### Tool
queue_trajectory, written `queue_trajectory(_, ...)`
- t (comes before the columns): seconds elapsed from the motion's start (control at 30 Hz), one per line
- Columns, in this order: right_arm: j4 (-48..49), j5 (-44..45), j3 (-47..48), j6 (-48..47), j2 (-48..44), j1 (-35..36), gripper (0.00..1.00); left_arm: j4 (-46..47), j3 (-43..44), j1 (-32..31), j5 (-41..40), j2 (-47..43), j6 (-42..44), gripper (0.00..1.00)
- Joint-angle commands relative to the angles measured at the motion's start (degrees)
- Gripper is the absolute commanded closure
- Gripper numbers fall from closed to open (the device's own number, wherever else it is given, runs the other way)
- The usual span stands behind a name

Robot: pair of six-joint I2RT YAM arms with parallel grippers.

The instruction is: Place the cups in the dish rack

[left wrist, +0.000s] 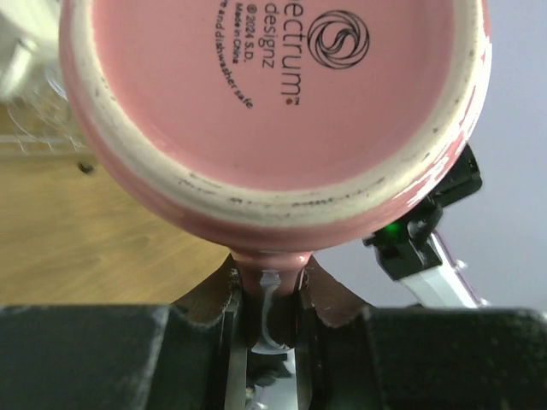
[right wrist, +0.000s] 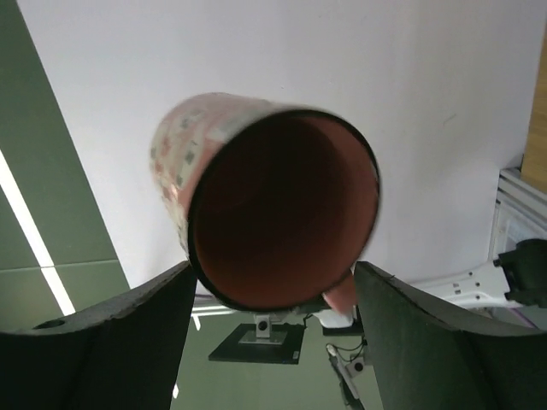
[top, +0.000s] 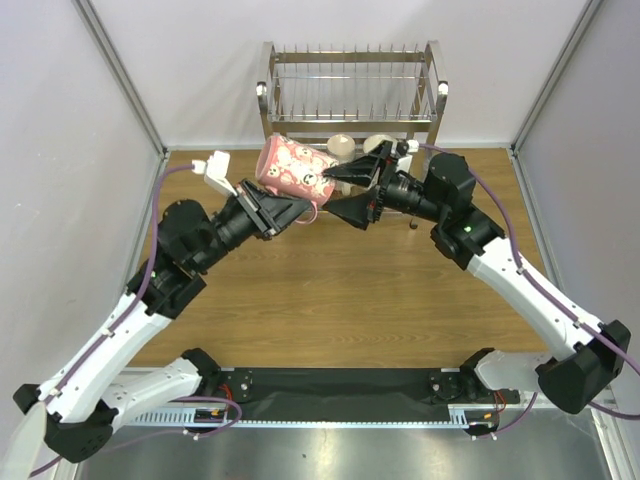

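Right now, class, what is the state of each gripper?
Left gripper: shut on the handle of the pink patterned ceramic mug.
Right gripper: open, fingers wide either side of that mug's rim.

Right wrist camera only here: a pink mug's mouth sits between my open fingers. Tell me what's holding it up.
Observer: The left gripper pinches the pink mug by its handle; the left wrist view shows it.
Operator: Give me the rack's position.
Observer: In the top view, the dish rack stands at the far edge of the table, just beyond the mug.
Operator: Report what's in it.
Observer: Two cream cups appear to sit on its lower tier.
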Motion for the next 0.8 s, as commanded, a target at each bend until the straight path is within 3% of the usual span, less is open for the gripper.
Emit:
queue_trajectory(0.0, -14.9, -4.7, 3.8, -3.7, -2.8, -0.9, 0.21, 2.9, 10.7, 1.2, -2.3, 2.0, 9.5, 1.0)
queue_trajectory(0.17, -33.5, -6.2, 5.9, -12.2, -5.5, -6.2, 0.22, -2.9, 20.5, 2.5, -2.9, 7.5, 16.5, 1.0)
queue_trajectory(0.33, -42.7, -6.3, 5.8, -19.3, -10.2, -13.6, 0.27, -8.5, 32.2, 3.5, -1.1, 17.0, 24.7, 1.0)
queue_trajectory(0.5, -64.7, -1.3, 16.8, -37.9, -7.0, -16.4, 0.46, -13.1, 44.8, 4.8, -4.1, 24.9, 28.2, 1.0)
queue_trajectory(0.67, -75.8, 0.8, 20.0, -55.6, -4.4, -16.4, 0.79, -23.4, 58.8, 4.6, -10.4, 34.4, 31.5, 1.0)
queue_trajectory(0.77, -79.6, 0.6, 21.5, -61.3, -3.6, -16.3, 0.84, -26.6, 65.8, 4.5, -14.4, 38.1, 32.6, 1.0)
